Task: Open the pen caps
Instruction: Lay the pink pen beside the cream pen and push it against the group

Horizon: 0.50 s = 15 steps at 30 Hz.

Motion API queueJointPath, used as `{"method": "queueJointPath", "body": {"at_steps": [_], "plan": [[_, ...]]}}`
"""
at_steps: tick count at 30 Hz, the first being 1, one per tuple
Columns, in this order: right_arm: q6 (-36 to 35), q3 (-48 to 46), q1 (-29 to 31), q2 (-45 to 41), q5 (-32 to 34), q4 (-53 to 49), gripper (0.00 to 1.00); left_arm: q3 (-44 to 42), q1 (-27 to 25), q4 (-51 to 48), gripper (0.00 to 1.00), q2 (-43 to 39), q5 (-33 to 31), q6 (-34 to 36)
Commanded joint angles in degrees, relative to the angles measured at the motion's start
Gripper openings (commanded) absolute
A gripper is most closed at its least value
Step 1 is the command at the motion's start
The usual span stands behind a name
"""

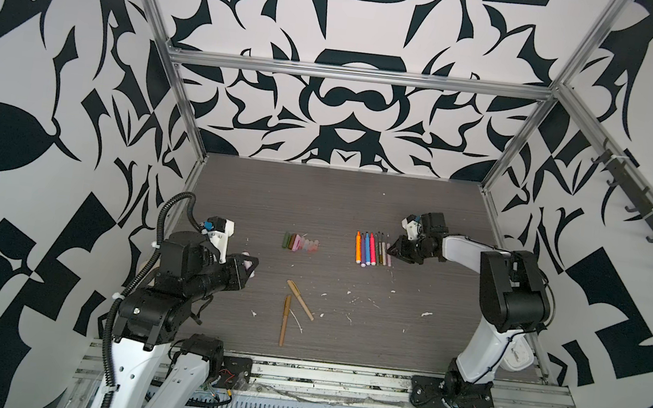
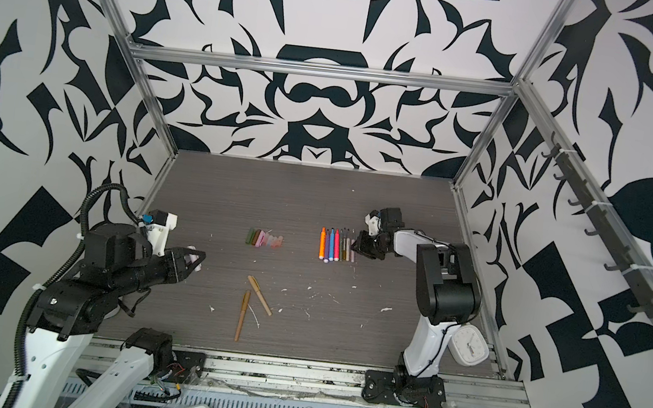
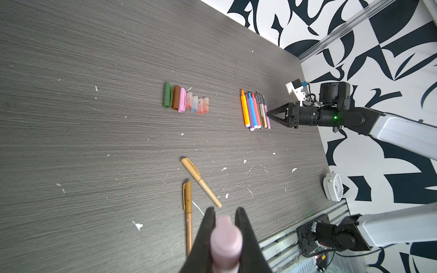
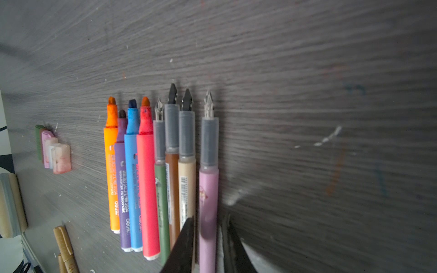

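Caps, light and slick, are best pinched mid-length; a pink cap is clamped in left gripper; right gripper is part open and empty.

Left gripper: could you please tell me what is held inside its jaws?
A pale pink cap sits clamped between the fingers of the left gripper. Its rear end leaves the wrist view; the cap's inside cannot be seen.

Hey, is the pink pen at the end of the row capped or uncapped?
Uncapped: the pink pen ends in a bare metal nib.
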Motion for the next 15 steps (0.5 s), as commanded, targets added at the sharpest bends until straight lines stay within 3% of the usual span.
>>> {"method": "queueJointPath", "body": {"at_steps": [1,15], "plan": [[0.29,1.18,-0.01,-2.31,-1.74,0.32,0.24,-0.94,0.26,-0.25,0.0,0.02,0.02,0.52],[0.97,1.47,0.04,-2.47,-2.96,1.03,0.24,-0.92,0.26,-0.33,0.0,-0.09,-0.37,0.43]]}}
